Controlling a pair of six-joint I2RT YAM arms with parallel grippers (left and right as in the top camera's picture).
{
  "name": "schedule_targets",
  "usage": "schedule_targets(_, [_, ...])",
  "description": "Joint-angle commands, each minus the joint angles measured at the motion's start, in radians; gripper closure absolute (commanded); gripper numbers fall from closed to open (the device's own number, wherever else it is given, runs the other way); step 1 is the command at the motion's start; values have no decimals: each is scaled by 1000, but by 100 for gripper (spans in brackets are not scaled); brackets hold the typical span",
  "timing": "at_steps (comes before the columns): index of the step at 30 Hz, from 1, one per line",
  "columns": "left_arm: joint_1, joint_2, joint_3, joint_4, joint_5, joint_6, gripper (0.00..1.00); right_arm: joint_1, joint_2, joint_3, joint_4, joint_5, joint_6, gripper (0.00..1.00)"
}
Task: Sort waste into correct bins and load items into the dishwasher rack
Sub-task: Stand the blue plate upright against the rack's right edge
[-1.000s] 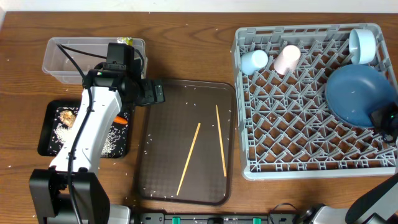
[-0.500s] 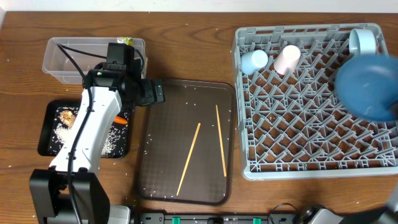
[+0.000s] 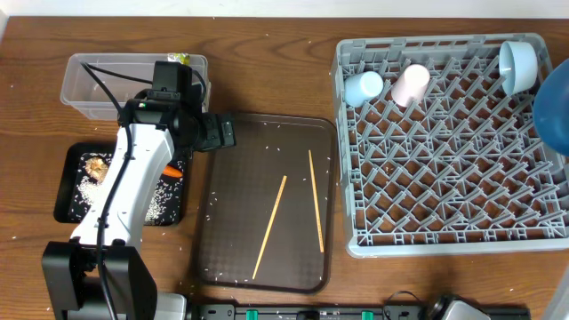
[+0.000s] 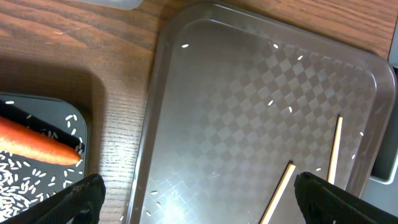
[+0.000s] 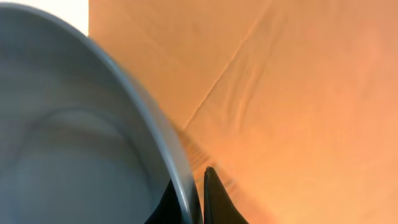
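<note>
From overhead, the dishwasher rack [image 3: 444,151] sat on the right of the table [image 3: 267,71]. In its far row lay a light-blue cup [image 3: 363,87] and a pink cup [image 3: 411,84] side by side, with a small light-blue bowl [image 3: 517,64] in the far right corner. The large dark-blue plate [image 3: 555,107] showed at the right edge of the picture, over the rack's right side and partly cut off. The brown serving tray [image 3: 267,133] in the middle carried two chopsticks [image 3: 269,227] and a few rice grains. On the left, the black tray [image 3: 67,191] held white rice [image 3: 89,188], a brown food lump [image 3: 96,166] and an orange carrot [image 3: 173,172]. The clear tub [image 3: 89,84] stood beyond it, with a yellow-green wrapper [image 3: 180,59] at its far rim; whether inside, I could not tell. The left hand [image 3: 222,133] hovered at the serving tray's far-left corner.

From the left wrist, the left hand [image 4: 196,196] was spread wide and held nothing, above the serving tray [image 4: 249,93]. The carrot [image 4: 37,143] lay in the black tray [image 4: 84,121] among rice.

From the right wrist, the right hand [image 5: 198,199] was clenched on the rim of the plate [image 5: 74,155].
</note>
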Motion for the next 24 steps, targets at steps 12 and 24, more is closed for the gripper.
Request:
schedule_targets(12, [3,-5,-5,-3,-13,6,2,138,183,17,270,130,-811,99])
schedule_targets(24, [3,-5,-5,-3,-13,6,2,140,315,16,359,39,-978,99])
